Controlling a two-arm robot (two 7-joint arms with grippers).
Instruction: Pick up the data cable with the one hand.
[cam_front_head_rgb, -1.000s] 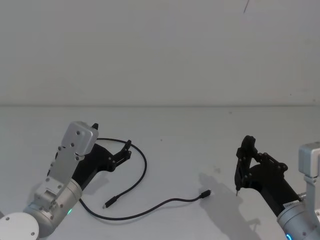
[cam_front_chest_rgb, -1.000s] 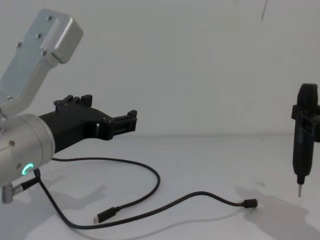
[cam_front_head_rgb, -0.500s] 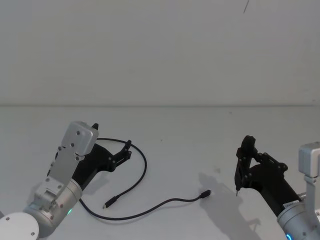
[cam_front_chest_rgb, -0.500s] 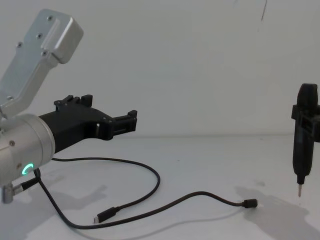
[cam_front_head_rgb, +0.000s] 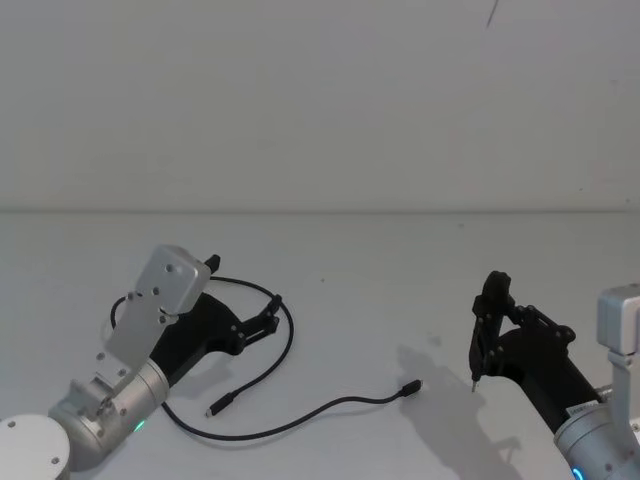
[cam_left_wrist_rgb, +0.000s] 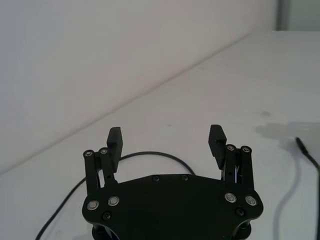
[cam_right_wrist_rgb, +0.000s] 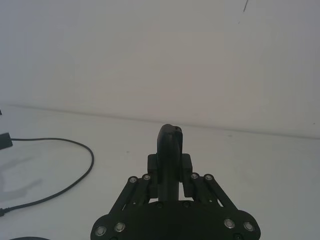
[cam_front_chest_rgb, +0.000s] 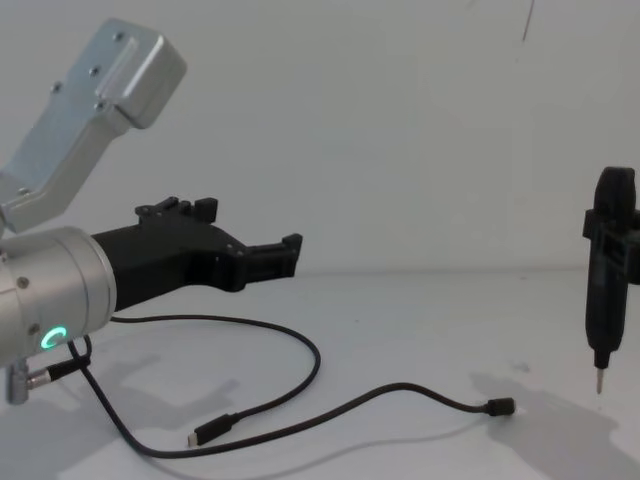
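Observation:
The data cable (cam_front_head_rgb: 410, 387) lies loose on the white table, one end looping back to a plug (cam_front_head_rgb: 222, 405) near the left arm. It also shows in the chest view (cam_front_chest_rgb: 500, 406) and the left wrist view (cam_left_wrist_rgb: 150, 153). My left gripper (cam_front_head_rgb: 272, 304) is open and hovers well above the cable's loop with nothing between its fingers (cam_left_wrist_rgb: 115, 138); in the chest view (cam_front_chest_rgb: 292, 250) it hangs well above the cord. My right gripper (cam_front_head_rgb: 489, 305) stays at the right, shut on a slim black pen-like tool (cam_right_wrist_rgb: 170, 142) whose metal tip (cam_front_chest_rgb: 599, 383) points down.
The white table (cam_front_head_rgb: 380, 270) runs back to a plain white wall (cam_front_head_rgb: 320, 100). Bare tabletop lies between the cable's far plug and the right arm, and behind the loop.
My left gripper has moved forward and to the right, from beside the loop to over it. The cable and the right arm have not moved.

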